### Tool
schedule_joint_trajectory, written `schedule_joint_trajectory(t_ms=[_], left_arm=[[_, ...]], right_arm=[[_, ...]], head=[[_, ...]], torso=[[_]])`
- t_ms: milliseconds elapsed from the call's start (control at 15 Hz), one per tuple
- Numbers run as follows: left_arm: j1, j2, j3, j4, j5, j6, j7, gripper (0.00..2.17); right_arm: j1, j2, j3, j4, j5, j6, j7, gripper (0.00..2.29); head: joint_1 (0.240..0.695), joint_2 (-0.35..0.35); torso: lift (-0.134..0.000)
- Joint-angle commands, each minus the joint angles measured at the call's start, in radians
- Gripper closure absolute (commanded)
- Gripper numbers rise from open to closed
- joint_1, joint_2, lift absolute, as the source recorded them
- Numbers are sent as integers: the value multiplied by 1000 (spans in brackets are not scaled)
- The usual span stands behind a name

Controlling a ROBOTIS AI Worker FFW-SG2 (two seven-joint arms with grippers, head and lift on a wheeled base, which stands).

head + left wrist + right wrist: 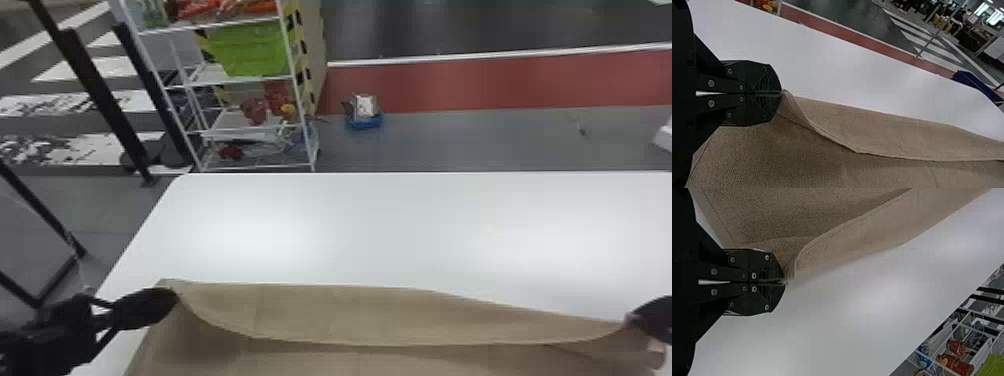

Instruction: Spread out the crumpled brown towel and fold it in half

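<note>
While the left gripper (781, 93) and right gripper (785, 282) pinch the brown towel (340, 315) at opposite ends of its sagging hem on the white table (380, 225), matched tension should straighten it as they fold it over.

Head view: from high up, forward and down across the worktop (360, 220), far edge and far left corner in. Left wrist view: close in, faces rightward and past far edge. Right wrist view: also close, faces the rack (295, 92) beyond far left corner. All three share the towel (325, 315).
</note>
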Motion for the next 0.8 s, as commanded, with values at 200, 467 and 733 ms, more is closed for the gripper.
schedule_joint_trajectory(t_ms=[200,467,733], left_arm=[[43,-7,50,-10,-26,-182,-6,1460],[83,-15,96,-12,-9,-314,-15,1460],[104,-25,96,-12,-18,-388,-14,1460]], right_arm=[[22,-33,-9,-8,31,-80,9,1423],[79,-52,-37,-64,39,-92,9,1423],[132,-56,1,-66,86,-114,9,1423]], head=[[695,171],[695,159],[695,165]], torso=[[-124],[-124],[-124]])
